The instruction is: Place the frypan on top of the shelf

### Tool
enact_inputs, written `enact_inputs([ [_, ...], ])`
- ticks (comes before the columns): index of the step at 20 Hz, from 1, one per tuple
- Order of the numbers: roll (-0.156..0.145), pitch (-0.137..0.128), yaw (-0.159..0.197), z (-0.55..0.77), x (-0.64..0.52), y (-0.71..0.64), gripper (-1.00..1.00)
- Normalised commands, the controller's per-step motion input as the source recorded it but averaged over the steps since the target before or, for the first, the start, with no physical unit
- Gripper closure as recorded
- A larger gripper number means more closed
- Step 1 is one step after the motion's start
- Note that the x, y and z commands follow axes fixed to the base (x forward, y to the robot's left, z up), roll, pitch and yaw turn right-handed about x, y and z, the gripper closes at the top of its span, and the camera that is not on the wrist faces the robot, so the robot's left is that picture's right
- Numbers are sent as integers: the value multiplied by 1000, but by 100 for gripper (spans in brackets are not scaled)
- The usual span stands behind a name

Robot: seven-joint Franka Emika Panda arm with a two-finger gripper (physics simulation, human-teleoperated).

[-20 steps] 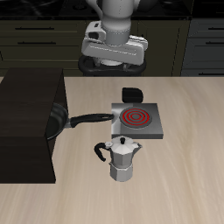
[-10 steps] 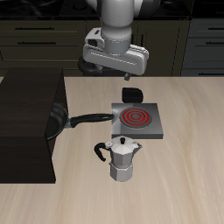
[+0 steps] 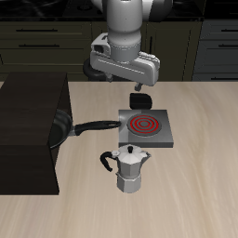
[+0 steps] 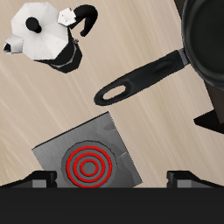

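Note:
The frypan is glossy black and sits partly inside the shelf's open side, its long handle pointing toward the stove. The shelf is a large dark box with a flat bare top. My gripper hangs open and empty above the table's back, behind the stove and apart from the pan. In the wrist view the frypan and its handle show beyond the stove, and my two fingertips stand wide apart with nothing between them.
A small grey stove with a red coil sits mid-table, with a black knob behind it. A silver moka pot stands nearer the front edge. Both show in the wrist view: stove, moka pot.
My gripper has tilted and sunk slightly over the table's back. The frypan, stove and moka pot have not moved.

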Motion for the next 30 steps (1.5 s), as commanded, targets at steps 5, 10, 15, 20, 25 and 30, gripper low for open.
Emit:
enact_inputs([
  [5, 3, 0, -115, -25, 158, -58, -100],
  [10, 4, -22, -87, 7, 155, -119, -100],
  [15, -11, -6, -64, -35, 140, -118, -100],
  [20, -2, -5, -76, -55, 139, -120, -100],
  [25, -25, 10, -69, -144, 133, -122, -100],
  [30, -25, 9, -54, -196, 89, -112, -100],
])
